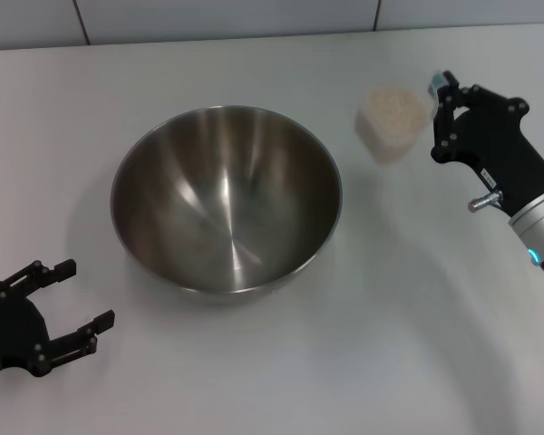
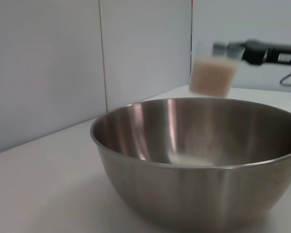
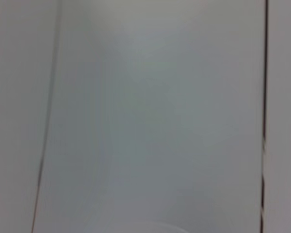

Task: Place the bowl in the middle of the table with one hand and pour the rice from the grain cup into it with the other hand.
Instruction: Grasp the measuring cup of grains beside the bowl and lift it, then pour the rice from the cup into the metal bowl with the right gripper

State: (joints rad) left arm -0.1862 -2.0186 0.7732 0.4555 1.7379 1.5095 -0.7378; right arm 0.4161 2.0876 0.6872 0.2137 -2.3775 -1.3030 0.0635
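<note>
The large steel bowl (image 1: 199, 172) stands in the middle of the white table (image 1: 408, 317), and its inside looks bare. My left gripper (image 1: 89, 292) rests open near the table's front left, a short way from the bowl (image 2: 184, 194). At the far right, my right gripper (image 1: 438, 101) is shut on the rim of the clear grain cup (image 1: 390, 138). The cup (image 2: 214, 53) hangs upright above the table, beyond the bowl's rim, full of cream rice (image 1: 394, 111) (image 2: 211, 77). The right wrist view shows only pale wall.
A grey panelled wall (image 1: 254, 18) runs along the table's far edge. Bare tabletop lies around the bowl, to the front and the right.
</note>
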